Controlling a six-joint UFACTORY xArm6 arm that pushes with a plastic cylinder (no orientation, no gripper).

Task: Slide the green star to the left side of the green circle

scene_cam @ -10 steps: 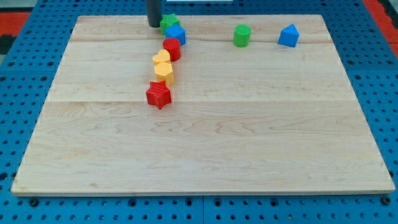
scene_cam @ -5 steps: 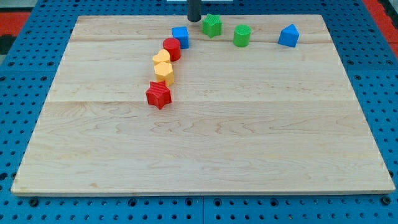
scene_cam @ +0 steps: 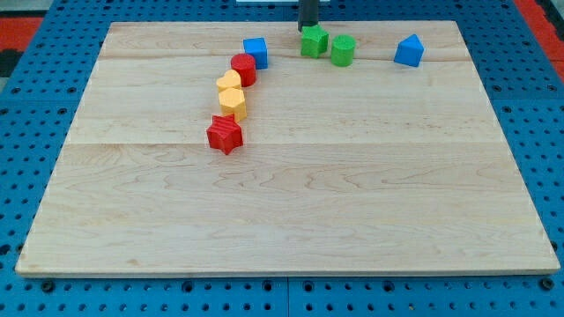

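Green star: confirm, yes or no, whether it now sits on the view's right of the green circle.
No, the green star sits just on the view's left of the green circle, with my tip right behind it.

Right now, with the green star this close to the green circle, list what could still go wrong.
1. My tip sits right behind the green star; pushing further right could shove the star into the green circle and move it.
2. Both blocks lie near the board's top edge; a skewed push could slide the star off.
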